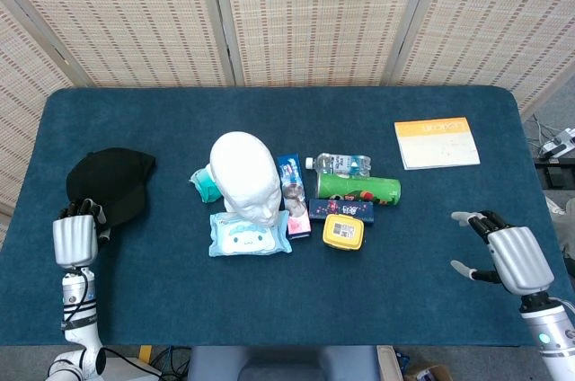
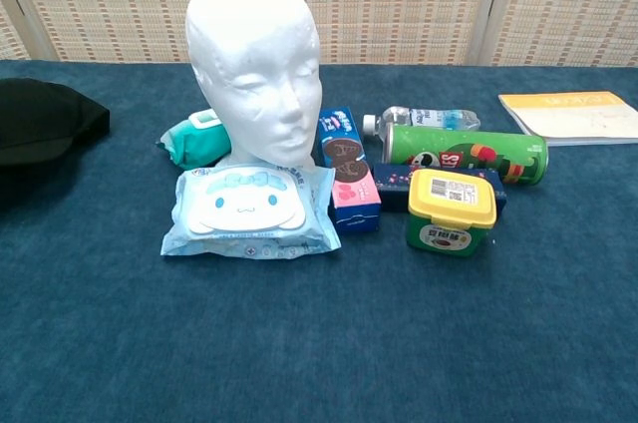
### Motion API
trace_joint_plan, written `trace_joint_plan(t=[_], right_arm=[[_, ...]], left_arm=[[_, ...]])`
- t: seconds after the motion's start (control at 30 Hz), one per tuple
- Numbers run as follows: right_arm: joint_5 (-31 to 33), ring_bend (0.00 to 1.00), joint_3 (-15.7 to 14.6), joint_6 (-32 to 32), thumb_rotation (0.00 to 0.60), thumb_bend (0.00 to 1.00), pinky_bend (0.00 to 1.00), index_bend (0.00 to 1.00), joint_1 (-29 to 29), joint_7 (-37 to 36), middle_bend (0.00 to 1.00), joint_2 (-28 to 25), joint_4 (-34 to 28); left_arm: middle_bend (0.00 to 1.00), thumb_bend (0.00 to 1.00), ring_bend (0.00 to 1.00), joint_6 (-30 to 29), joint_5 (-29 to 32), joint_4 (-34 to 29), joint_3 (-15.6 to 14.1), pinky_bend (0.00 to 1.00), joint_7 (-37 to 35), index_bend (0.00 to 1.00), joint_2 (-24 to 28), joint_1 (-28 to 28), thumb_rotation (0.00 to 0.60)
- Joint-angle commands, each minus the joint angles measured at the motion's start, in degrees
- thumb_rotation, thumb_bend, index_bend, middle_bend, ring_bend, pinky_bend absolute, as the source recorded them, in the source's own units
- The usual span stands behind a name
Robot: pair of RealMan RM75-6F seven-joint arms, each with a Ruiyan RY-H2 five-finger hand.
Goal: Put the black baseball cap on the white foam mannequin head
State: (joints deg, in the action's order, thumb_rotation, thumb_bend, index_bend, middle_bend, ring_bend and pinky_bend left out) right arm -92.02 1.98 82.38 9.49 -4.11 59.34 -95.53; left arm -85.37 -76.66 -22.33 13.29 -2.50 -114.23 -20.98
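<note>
Black cap (image 1: 110, 181) lies on the table's (image 1: 269, 300) left side, well apart from the foam head (image 1: 245, 173) at centre. Left hand (image 1: 75, 235) sits at the cap's near edge, fingers curled in; whether they grip the brim I cannot tell. Right hand (image 1: 508, 253) rests idle, fingers apart. Best secure the brim firmly before lifting, then approach the head from above

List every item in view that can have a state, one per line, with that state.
black baseball cap: lying on the table, not on the head.
white foam mannequin head: upright, bare.
left hand: at the cap's near edge; grip unclear.
right hand: open, empty.
water bottle: lying down, capped.
green can: on its side.
yellow-lidded tub: upright, closed.
</note>
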Motion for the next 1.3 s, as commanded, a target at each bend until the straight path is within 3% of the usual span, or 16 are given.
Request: trace_joint_plan(t=[0.03,0.27,0.83,1.13,1.3], right_arm=[[0.03,0.29,0.00,-0.03,0.600,0.00,0.62,0.29,0.01,0.01,0.39,0.00,0.00],[0.00,0.29,0.00,-0.02,0.600,0.00,0.62,0.29,0.01,-0.03,0.39,-0.01,0.01],[-0.21,0.29,-0.03,0.25,0.600,0.00,0.62,0.29,-0.09,-0.20,0.39,-0.08,0.00],[-0.30,0.29,-0.02,0.52,0.600,0.00,0.62,0.29,-0.20,-0.51,0.39,-0.22,-0.04],[-0.41,0.29,-0.03,0.67,0.600,0.00,0.62,0.29,-0.25,-0.80,0.39,-0.34,-0.03]], left_arm=[[0.46,0.43,0.31,0.04,-0.02,-0.05,-0.04,0.43,-0.09,0.59,0.03,0.01,0.600],[0.47,0.49,0.31,-2.17,-0.40,-0.01,0.05,0.43,-2.27,0.61,0.12,0.11,0.600],[0.53,0.52,0.36,-16.84,-3.80,-1.76,0.43,0.45,-4.65,0.65,3.71,-0.94,0.600],[0.54,0.52,0.37,-22.55,-4.65,-8.68,2.17,0.47,-2.94,0.67,8.16,-2.26,0.600],[0.54,0.52,0.38,-24.70,-5.66,-15.51,3.01,0.47,0.18,0.67,11.68,-3.23,0.600]])
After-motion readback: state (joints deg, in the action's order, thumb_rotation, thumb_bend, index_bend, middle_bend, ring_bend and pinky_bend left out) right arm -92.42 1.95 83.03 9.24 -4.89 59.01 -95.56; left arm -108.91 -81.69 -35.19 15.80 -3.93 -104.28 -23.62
